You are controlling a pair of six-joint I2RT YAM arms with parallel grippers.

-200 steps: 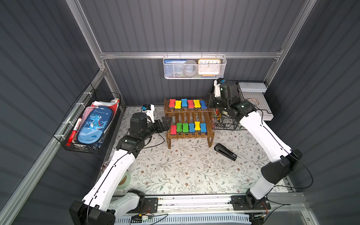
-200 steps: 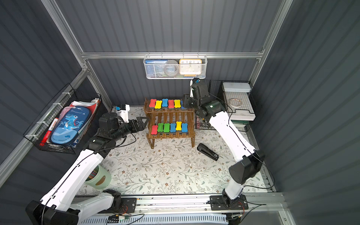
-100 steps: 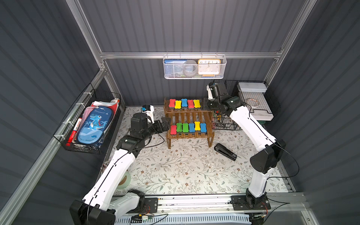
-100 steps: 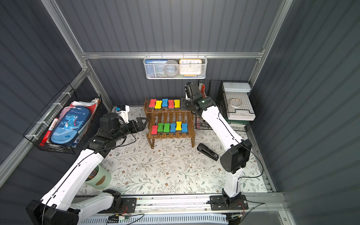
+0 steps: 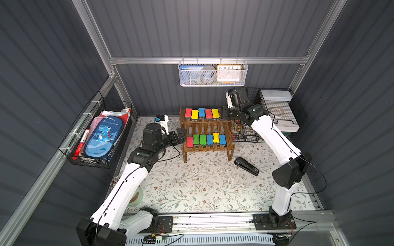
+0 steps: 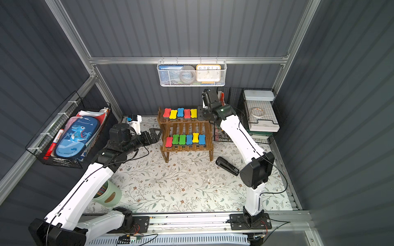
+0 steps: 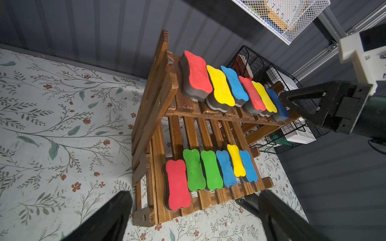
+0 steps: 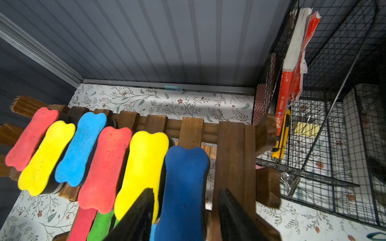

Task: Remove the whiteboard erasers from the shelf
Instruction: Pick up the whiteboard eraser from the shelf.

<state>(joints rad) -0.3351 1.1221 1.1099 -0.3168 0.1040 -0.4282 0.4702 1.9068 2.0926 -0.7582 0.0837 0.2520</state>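
The left gripper (image 5: 181, 135) gapes empty just off the shelf's (image 5: 205, 127) left end, level with the lower step and facing the red eraser (image 5: 189, 142). All twelve erasers (image 7: 211, 169) sit on the shelf, long axes front to back. At the upper step's right end, the right gripper (image 8: 186, 191) straddles the dark blue eraser (image 8: 184, 167) across its width. Its jaws are half parted, seemingly not yet pinching, so this arm is nearer a pick.

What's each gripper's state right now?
Left gripper: open, holding nothing.
Right gripper: jaws straddle the dark blue eraser on the shelf top tier; whether it is gripped cannot be told.
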